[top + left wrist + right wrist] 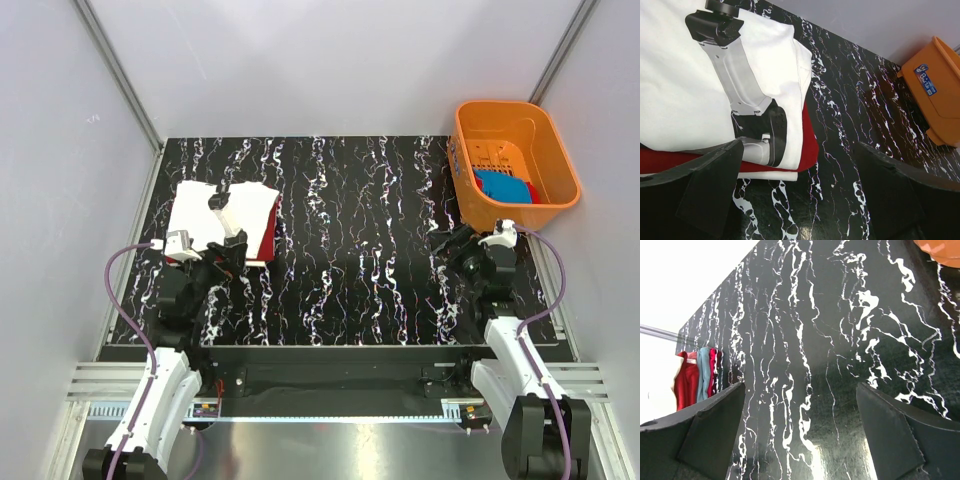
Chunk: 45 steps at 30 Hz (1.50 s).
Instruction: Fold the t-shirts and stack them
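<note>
A folded white t-shirt with black and grey marks (222,210) lies on top of a stack at the table's left; a red t-shirt (268,240) shows under it. In the left wrist view the white shirt (675,90) covers the red one (809,145), with a white layer (770,176) at the bottom. My left gripper (228,252) is open and empty at the stack's near edge (800,200). A bright blue t-shirt (503,187) and a bit of red cloth (536,194) lie in the orange basket. My right gripper (457,246) is open and empty over bare table (800,435).
The orange plastic basket (470,170) stands at the back right, just beyond my right gripper; it also shows in the left wrist view (937,95). The stack's edge shows far left in the right wrist view (687,382). Grey walls enclose the black marbled table (350,230).
</note>
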{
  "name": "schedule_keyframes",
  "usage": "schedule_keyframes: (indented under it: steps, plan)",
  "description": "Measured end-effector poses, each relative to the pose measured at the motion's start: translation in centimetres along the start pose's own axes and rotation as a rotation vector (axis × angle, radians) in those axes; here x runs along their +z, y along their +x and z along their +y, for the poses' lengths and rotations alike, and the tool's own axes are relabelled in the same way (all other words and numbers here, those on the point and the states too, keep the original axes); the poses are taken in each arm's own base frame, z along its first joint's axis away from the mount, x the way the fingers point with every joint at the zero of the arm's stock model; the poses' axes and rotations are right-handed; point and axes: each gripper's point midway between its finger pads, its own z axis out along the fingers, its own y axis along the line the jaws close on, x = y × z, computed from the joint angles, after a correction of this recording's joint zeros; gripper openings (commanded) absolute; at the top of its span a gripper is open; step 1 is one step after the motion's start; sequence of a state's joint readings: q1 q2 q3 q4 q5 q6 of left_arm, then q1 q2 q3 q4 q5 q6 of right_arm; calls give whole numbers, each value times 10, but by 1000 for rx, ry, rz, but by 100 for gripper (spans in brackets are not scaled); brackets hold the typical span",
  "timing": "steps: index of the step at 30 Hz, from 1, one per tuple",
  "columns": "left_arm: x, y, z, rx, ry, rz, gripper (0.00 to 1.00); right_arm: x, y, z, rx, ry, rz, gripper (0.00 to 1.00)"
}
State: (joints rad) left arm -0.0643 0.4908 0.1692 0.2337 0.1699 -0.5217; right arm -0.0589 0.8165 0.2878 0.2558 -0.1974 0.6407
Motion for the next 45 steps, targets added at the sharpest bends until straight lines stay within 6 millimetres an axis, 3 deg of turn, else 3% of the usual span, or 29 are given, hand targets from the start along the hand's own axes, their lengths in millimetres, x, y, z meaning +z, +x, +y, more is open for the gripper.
schedule_keyframes:
  steps: [4, 7, 12, 17, 23, 29, 32, 34, 45]
  plan:
    - [0, 0, 0, 0, 0, 0, 99, -2, -1, 0, -5, 20, 14, 98]
    - [0, -1, -1, 0, 5, -2, 99, -4, -18, 11, -19, 32, 12, 97]
    - [-2, -3, -4, 2, 18, -11, 99, -3, -81, 45, -51, 76, -67, 100]
    - [-1, -2, -4, 0, 17, -7, 99, 19, -142, 57, -62, 209, -120, 97]
    - [0, 3, -1, -5, 9, 15, 99, 61, -199, 40, -21, 368, -146, 97]
    - [0, 4, -2, -8, 14, 17, 99, 117, -247, -16, 71, 525, -132, 99]
    - [0, 4, -3, -8, 15, 19, 99, 138, -249, -37, 86, 587, -87, 100]
    - [0, 5, -3, -9, 16, 22, 99, 142, -239, -47, 89, 628, -47, 100]
    - [5, 23, 5, -45, -15, 98, 99, 106, -188, -90, 63, 852, 125, 95]
